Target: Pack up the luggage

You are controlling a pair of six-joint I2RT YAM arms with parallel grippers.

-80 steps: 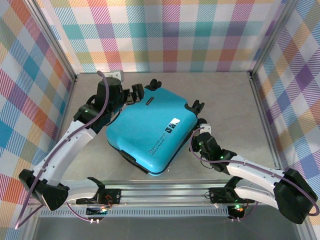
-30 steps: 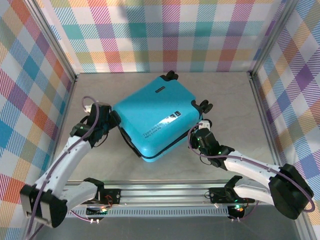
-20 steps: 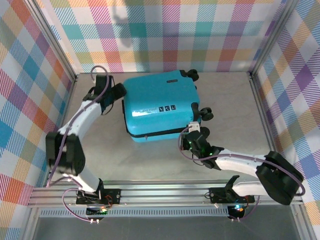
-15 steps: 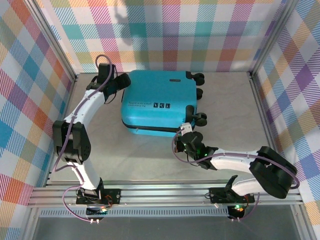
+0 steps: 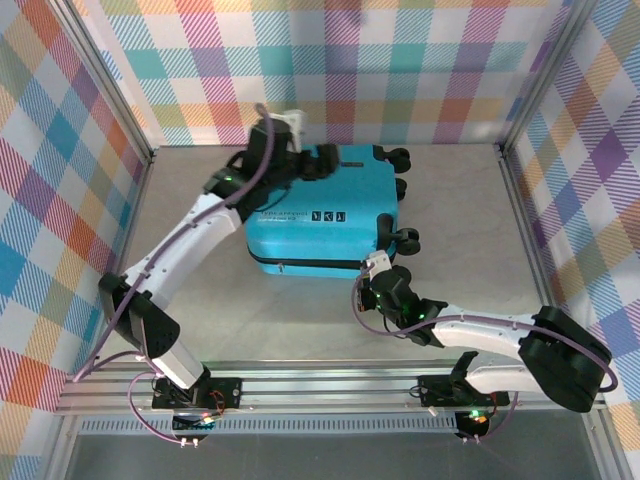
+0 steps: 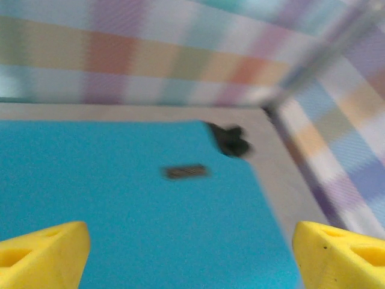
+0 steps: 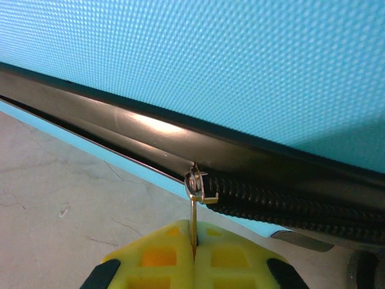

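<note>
One small turquoise hard-shell suitcase point(image 5: 320, 225) lies flat toward the back of the grey desk point(image 5: 250, 310). Above its shell the left gripper point(image 5: 315, 165) hangs spread wide, grasping nothing, while the right gripper point(image 7: 194, 241) is clenched on the metal zipper pull point(image 7: 194, 201) at the black seam point(image 7: 120, 129).

the top external camera sits above and behind the arm bases, looking down and forward over the whole counter point(image 5: 470, 210) to the plaid back wall point(image 5: 400, 80). the left wrist camera rides high over the luggage point(image 5: 300, 240), facing across its blue top toward a far wheel point(image 6: 231, 139) and a wall corner; its picture is blurred. the right wrist camera lies low by the counter, very near the black zipper seam point(image 7: 120, 117), with the zipper pull point(image 7: 194, 208) centred. all three views share the luggage shell.
</note>
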